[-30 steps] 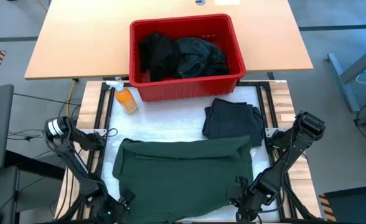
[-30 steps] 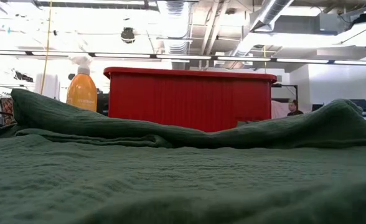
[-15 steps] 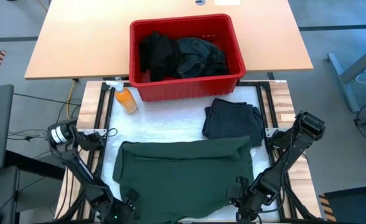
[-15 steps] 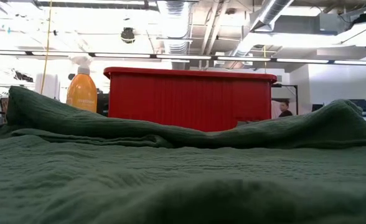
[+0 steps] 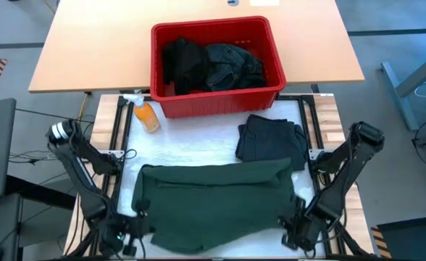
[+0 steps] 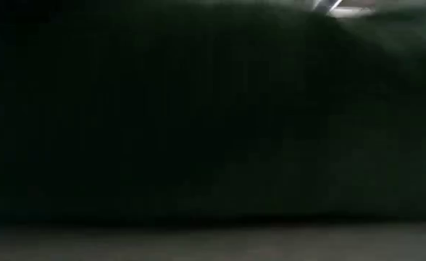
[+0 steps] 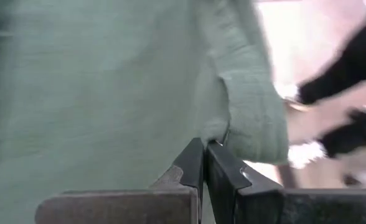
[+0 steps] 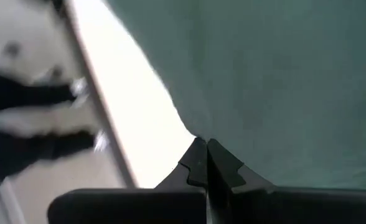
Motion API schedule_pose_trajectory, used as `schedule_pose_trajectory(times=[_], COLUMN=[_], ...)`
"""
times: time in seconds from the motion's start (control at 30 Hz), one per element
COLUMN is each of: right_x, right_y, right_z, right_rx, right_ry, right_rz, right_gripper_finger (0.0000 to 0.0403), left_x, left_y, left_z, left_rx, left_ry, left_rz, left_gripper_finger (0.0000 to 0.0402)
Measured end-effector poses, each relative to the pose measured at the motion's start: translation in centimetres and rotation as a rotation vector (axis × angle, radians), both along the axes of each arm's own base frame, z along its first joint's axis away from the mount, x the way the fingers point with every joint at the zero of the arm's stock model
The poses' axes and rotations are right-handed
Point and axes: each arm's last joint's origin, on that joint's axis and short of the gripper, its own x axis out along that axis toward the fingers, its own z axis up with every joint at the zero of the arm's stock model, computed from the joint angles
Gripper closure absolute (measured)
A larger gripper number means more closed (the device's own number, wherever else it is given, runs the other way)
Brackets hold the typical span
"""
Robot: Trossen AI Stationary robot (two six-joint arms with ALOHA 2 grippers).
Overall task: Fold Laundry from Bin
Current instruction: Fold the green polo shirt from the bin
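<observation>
The laundry in hand is a dark green shirt (image 5: 213,203), spread on the white pad in front of the red bin (image 5: 162,72). My left gripper (image 5: 135,220) is shut on its near left corner and my right gripper (image 5: 294,220) on its near right corner. The shirt's far part lies flat on the pad and its near edge is raised. Green cloth (image 6: 198,109) fills the low view. More dark clothes (image 5: 213,64) lie heaped inside the bin. My left gripper pinches the shirt's near left corner between its two fingers, at a thick folded edge (image 7: 223,134). It comes slanting down from the near left. The corner is off the pad. My right gripper pinches the shirt's near right edge (image 8: 192,134) between its shut fingers, coming steeply from above. That edge is raised and the cloth runs from it toward the far side.
A folded dark garment (image 5: 271,138) lies on the pad at the far right, just beyond the shirt. An orange spray bottle (image 5: 146,114) lies by the bin's near left corner. The tan tabletop (image 5: 90,51) carries the bin.
Both grippers have risen and come a little toward the far edge. They have brought the shirt's near edge up off the pad while its far part has stayed flat. The raised cloth now covers the low view, which showed the bin and bottle before.
</observation>
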Motion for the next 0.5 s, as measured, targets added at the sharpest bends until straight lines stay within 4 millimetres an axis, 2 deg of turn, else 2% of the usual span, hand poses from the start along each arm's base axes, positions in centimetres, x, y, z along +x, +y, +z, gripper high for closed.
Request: schedule_pose_trajectory(times=[0.2, 0.5], right_x=[0.0, 2.1], right_y=[-4.6, -10.2], right_z=[2.2, 2.4], right_rx=[-0.186, -0.409], right_ry=[-0.071, 0.042], right_rz=[-0.141, -0.194], right_gripper_finger=[0.0388, 0.0388], left_x=[-0.9, -1.0], left_y=[4.6, 8.8], left_z=[2.0, 3.3], left_rx=[0.082, 0.192], left_ry=[0.015, 0.066], left_rz=[0.216, 0.326], left_gripper_finger=[0.0401, 0.0401])
